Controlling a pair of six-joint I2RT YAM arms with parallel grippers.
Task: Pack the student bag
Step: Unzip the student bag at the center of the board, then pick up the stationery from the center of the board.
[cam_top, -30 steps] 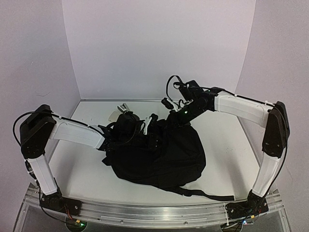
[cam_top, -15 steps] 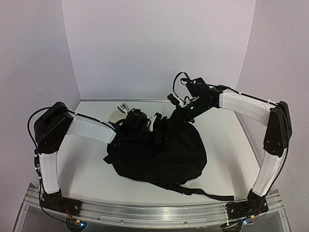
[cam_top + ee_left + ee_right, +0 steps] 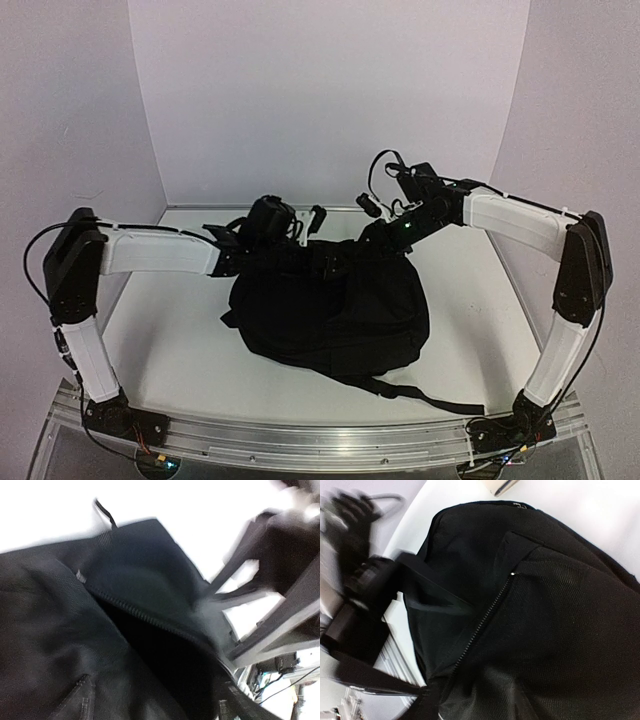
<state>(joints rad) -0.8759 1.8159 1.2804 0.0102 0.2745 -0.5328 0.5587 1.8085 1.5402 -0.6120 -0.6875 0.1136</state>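
My left fingers (image 3: 308, 222) have swung up and back off the student bag (image 3: 330, 310), which lies unzipped on the desk (image 3: 170, 340). They stand wide open, and my right fingers (image 3: 378, 232) about half open.

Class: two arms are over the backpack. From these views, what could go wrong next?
1. The strap trails toward the right arm's base; it may snag if the bag is dragged.
2. The left gripper and right gripper sit close together at the bag's far edge and could collide.
3. The bag's opening looks slack and may sag shut.
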